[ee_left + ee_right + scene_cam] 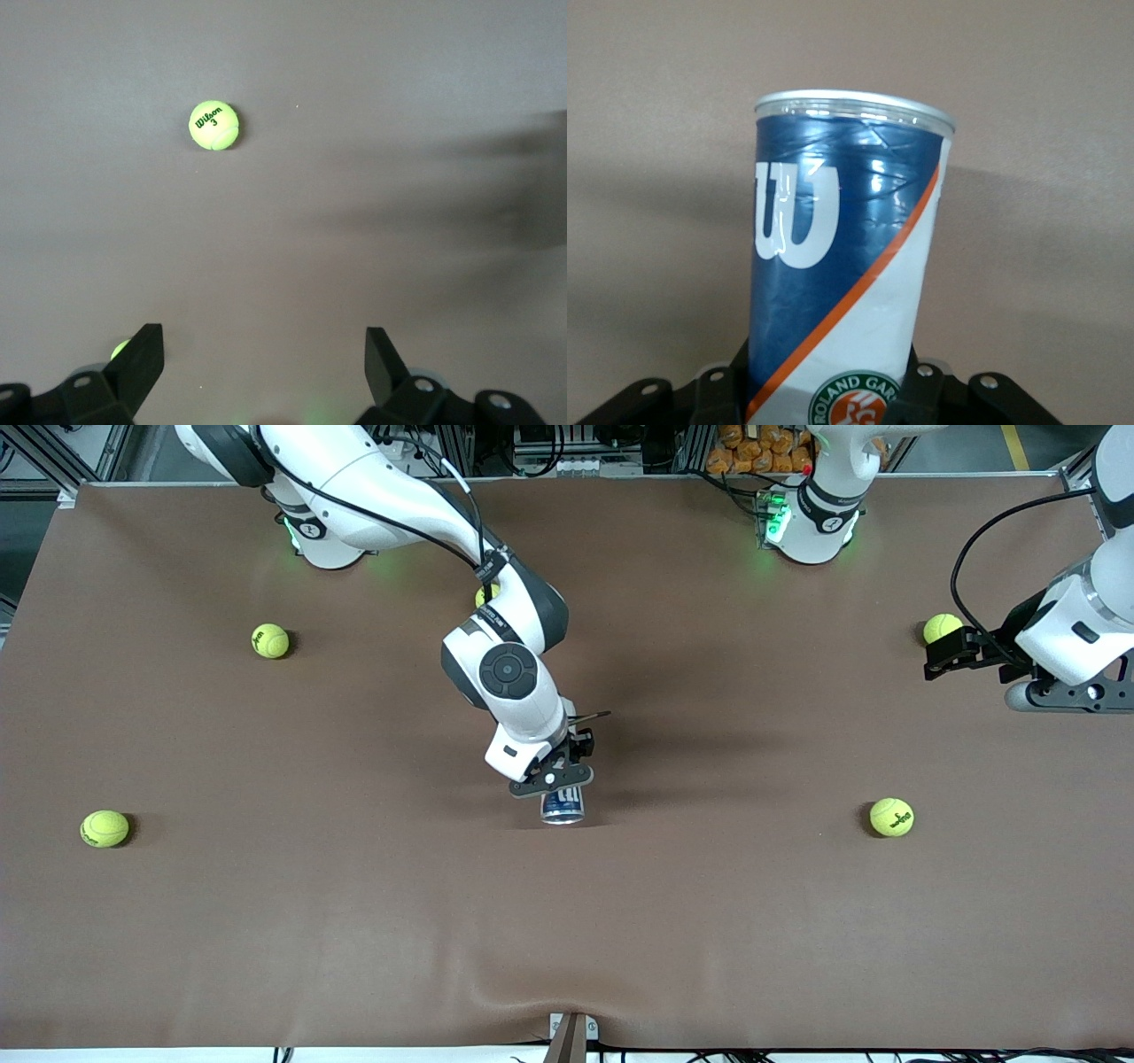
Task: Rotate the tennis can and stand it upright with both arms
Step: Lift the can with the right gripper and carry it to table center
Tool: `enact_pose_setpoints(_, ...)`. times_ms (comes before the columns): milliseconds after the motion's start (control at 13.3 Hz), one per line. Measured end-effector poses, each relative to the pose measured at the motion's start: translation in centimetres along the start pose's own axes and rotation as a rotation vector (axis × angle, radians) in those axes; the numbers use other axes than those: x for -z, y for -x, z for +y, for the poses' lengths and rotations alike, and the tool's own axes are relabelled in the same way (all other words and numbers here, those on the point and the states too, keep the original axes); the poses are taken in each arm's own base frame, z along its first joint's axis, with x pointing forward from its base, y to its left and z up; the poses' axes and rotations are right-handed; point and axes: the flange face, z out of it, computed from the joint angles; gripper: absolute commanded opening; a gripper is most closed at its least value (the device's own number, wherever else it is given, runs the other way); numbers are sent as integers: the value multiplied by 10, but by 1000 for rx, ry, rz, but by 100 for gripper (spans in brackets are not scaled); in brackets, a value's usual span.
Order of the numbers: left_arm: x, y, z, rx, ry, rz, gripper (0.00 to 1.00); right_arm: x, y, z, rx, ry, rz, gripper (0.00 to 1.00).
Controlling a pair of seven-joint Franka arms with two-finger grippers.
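Note:
The tennis can [563, 806] has a navy label with a white "W", an orange stripe and a silvery rim. It is at the middle of the table, held by one end, with its rim end pointing sideways. My right gripper [556, 781] is shut on it from above. In the right wrist view the can [842, 239] fills the middle and sits between the fingers of the right gripper [824, 394]. My left gripper [932, 661] waits open and empty over the left arm's end of the table, and it shows open in the left wrist view [264, 354].
Several yellow tennis balls lie about: one [942, 628] beside the left gripper, one [891, 817] nearer the front camera, two [270, 640] [104, 828] toward the right arm's end, one [485, 593] half hidden by the right arm. A ball [213, 125] shows in the left wrist view.

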Motion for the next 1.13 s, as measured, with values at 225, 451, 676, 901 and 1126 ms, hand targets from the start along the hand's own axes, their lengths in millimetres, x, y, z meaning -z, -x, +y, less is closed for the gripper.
enact_pose_setpoints(225, -7, -5, 0, 0, 1, -8, 100, 2, -11, 18, 204, 23, 14, 59)
enact_pose_setpoints(451, -9, -6, 0, -1, 2, -9, 100, 3, -16, 28, 454, 29, 14, 59)
enact_pose_setpoints(676, -9, -7, 0, -1, 2, -7, 100, 0, -17, 28, 632, 30, 13, 59)
enact_pose_setpoints(901, -9, -7, 0, -1, 2, -7, 100, -3, -17, 28, 829, 32, 12, 59)
enact_pose_setpoints(1126, -10, -8, 0, -1, 2, -8, 100, -9, -21, 27, 1096, 63, 55, 62)
